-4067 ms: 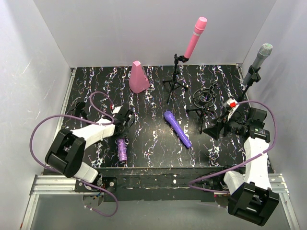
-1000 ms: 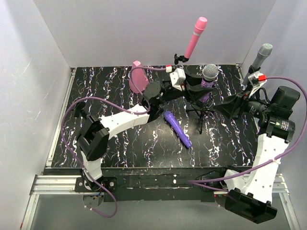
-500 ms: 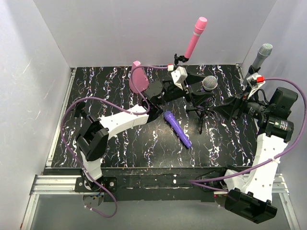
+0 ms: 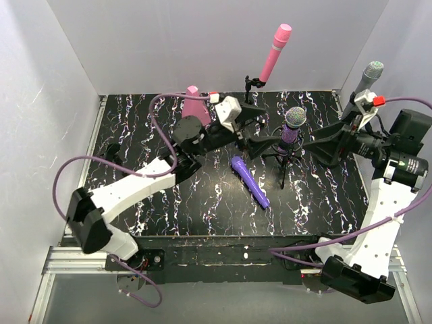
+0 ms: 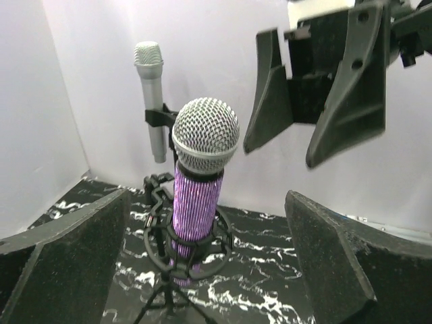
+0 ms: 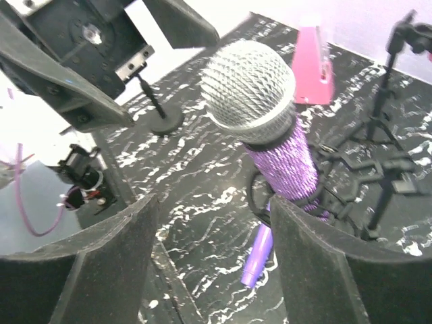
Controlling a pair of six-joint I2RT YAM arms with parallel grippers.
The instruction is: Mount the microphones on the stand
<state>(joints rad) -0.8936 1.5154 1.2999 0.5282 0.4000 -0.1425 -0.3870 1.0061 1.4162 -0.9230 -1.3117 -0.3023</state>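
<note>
White walls (image 4: 169,47) stand around a black table (image 4: 135,135) with white streaks. I see the glittery purple microphone (image 4: 292,127) standing upright in the ring stand (image 5: 154,233), right of the middle. My left gripper (image 4: 262,137) is just left of it and my right gripper (image 4: 318,144) is just right of it. All 2 have their jaws wide apart and hold nothing. The pink microphone (image 4: 273,52) and the silver-grey microphone (image 4: 364,81) are clipped up high at the far side. The violet microphone (image 4: 250,181) lies flat on the table, near the ring stand.
</note>
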